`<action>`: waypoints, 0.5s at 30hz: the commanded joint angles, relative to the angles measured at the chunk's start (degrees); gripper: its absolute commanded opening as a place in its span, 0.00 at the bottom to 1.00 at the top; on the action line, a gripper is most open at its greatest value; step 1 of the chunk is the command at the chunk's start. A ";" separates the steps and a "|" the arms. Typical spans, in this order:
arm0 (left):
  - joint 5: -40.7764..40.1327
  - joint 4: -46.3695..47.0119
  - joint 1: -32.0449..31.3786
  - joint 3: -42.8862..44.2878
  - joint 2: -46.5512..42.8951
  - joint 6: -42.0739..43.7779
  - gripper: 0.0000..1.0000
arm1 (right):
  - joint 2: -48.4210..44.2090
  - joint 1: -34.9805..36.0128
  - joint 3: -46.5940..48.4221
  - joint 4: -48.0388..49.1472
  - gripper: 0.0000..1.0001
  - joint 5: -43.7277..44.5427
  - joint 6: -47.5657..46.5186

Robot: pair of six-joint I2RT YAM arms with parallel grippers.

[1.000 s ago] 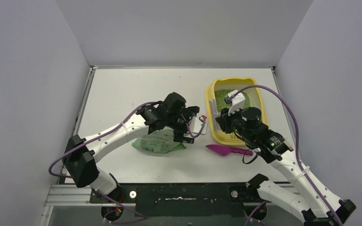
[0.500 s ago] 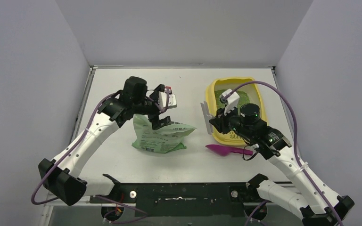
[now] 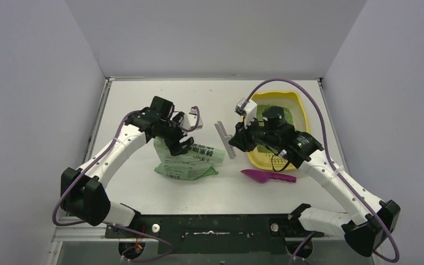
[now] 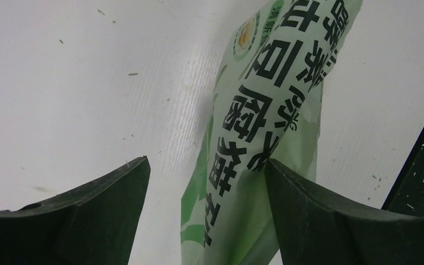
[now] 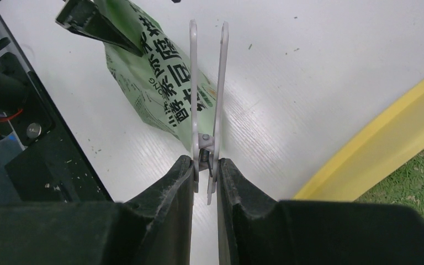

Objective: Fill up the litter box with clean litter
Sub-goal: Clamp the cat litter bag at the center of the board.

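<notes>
The shallow yellow plastic litter box [image 3: 305, 113], a rounded rectangle with a wide smooth rim, sat at the far right of the table, partly under the right arm. The fine bright-green clean litter [image 3: 290, 117] lay loose inside it, grainy like coarse sand in the right wrist view [image 5: 419, 178].

The white table [image 3: 143, 105] had a faint ribbed grain and a few stray specks on it, and plain pale grey walls [image 3: 215, 33] boxed it in on three sides.

The right gripper [image 5: 204, 165] was pinched nearly closed on the end of a white plastic spring clip [image 5: 207, 110], whose two long flat arms stuck out toward the crinkly light-green printed plastic bag [image 3: 187, 163]. That bag sat left of the box, well apart from it.

The left gripper [image 4: 204, 165] hung over the bag's upper end with jaws spread wide, the printed film between them. Couldn't tell if either finger touched it.

A glossy magenta plastic scoop [image 3: 268, 176] lay just in front of the box.
</notes>
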 commanded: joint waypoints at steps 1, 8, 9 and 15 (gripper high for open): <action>-0.88 -0.67 1.32 -2.30 -3.97 0.03 0.73 | 0.14 0.47 4.93 4.25 0.01 -3.59 0.62; 2.39 0.58 3.55 -3.79 -6.85 -0.67 0.30 | 2.73 0.42 3.83 14.87 0.00 -5.62 6.80; 3.15 0.61 3.56 -3.91 -6.98 -0.64 0.24 | 3.12 0.42 3.62 15.88 0.00 -5.26 7.21; 5.73 0.16 3.72 -3.99 -6.68 -0.32 0.00 | 5.84 0.38 3.94 18.27 0.00 -5.29 7.84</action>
